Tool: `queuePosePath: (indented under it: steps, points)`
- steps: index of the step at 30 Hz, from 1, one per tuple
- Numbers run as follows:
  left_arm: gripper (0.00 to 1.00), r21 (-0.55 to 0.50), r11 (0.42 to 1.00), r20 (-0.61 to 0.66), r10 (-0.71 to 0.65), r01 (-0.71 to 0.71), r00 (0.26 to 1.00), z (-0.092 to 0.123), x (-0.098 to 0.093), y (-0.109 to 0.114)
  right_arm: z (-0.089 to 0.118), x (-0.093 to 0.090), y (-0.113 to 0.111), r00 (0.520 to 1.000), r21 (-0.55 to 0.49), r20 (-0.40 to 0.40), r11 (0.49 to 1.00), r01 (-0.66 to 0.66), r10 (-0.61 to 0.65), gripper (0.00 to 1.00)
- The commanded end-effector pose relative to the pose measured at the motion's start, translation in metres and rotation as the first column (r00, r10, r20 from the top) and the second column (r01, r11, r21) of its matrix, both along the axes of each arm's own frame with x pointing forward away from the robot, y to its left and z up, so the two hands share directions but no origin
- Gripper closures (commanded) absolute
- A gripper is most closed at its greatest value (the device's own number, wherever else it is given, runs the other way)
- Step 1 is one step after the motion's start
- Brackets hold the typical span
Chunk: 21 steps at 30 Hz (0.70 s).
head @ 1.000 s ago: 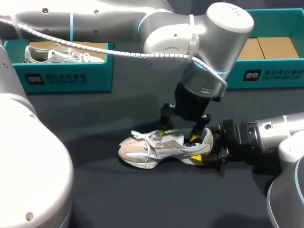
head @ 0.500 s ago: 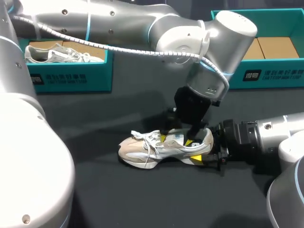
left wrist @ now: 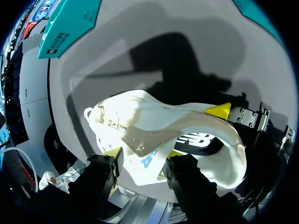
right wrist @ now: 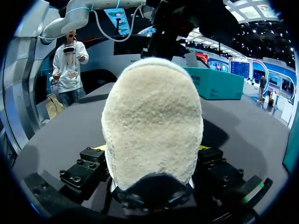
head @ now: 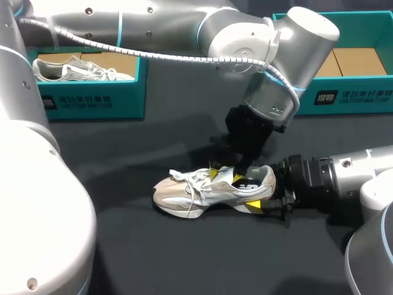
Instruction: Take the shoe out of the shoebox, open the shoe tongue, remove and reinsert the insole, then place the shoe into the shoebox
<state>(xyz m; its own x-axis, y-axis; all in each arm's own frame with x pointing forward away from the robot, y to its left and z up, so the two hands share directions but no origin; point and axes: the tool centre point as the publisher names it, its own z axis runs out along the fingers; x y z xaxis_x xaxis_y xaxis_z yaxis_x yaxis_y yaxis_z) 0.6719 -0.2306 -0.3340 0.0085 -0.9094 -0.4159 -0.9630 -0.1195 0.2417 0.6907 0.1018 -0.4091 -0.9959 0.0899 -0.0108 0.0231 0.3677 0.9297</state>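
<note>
The shoe (head: 209,192) is made up of soft cloth and matt suede-like panels, with a rough, fleecy heel (right wrist: 152,126). The surface (head: 123,246) is finished matt. The shoebox (head: 356,83) is lined with plain cardboard.

Robot demo stand, dark table (head: 153,258), teal shoeboxes (head: 92,101) along its far edge, two silver arms (head: 153,24)

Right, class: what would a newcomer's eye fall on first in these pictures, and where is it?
The pale sneaker at the table's middle, with the right gripper shut on its heel and the left gripper down at its opening. Behind at the left, a teal shoebox holds a second sneaker.
</note>
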Motion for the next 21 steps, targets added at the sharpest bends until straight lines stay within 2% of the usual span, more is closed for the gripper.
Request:
queuePosePath:
  steps: [1,3,5,7,10,11,21]
  points:
    - [0.53,0.003,1.000,0.009,0.006,-0.006,1.000,0.002,-0.003,0.002,0.000,-0.001,0.002,1.000,-0.004,-0.001,1.000,0.001,-0.001,1.00]
    - [0.56,0.006,1.000,0.009,0.004,-0.004,1.000,0.002,-0.003,0.002,0.000,-0.001,0.002,1.000,-0.004,-0.001,1.000,0.001,-0.001,1.00]
    - [0.68,0.006,1.000,0.009,0.005,-0.005,1.000,0.002,-0.003,0.002,0.000,-0.001,0.002,1.000,-0.004,-0.001,1.000,0.001,-0.001,1.00]
    - [0.87,-0.001,1.000,0.009,0.007,-0.007,1.000,0.003,-0.003,0.003,0.000,-0.001,0.002,1.000,-0.004,-0.001,1.000,0.001,-0.001,1.00]
    - [0.94,-0.019,1.000,0.013,0.007,-0.006,1.000,0.008,-0.005,0.007,0.000,-0.001,0.002,1.000,-0.004,-0.001,1.000,0.001,-0.001,1.00]
    - [1.00,-0.029,1.000,0.016,0.006,-0.006,1.000,0.011,-0.005,0.008,0.000,-0.001,0.002,1.000,-0.004,-0.001,1.000,0.001,-0.001,1.00]
    - [1.00,-0.222,0.973,0.059,0.077,-0.062,0.995,0.041,-0.010,0.047,0.000,-0.001,0.002,1.000,-0.004,-0.001,1.000,0.001,-0.001,1.00]
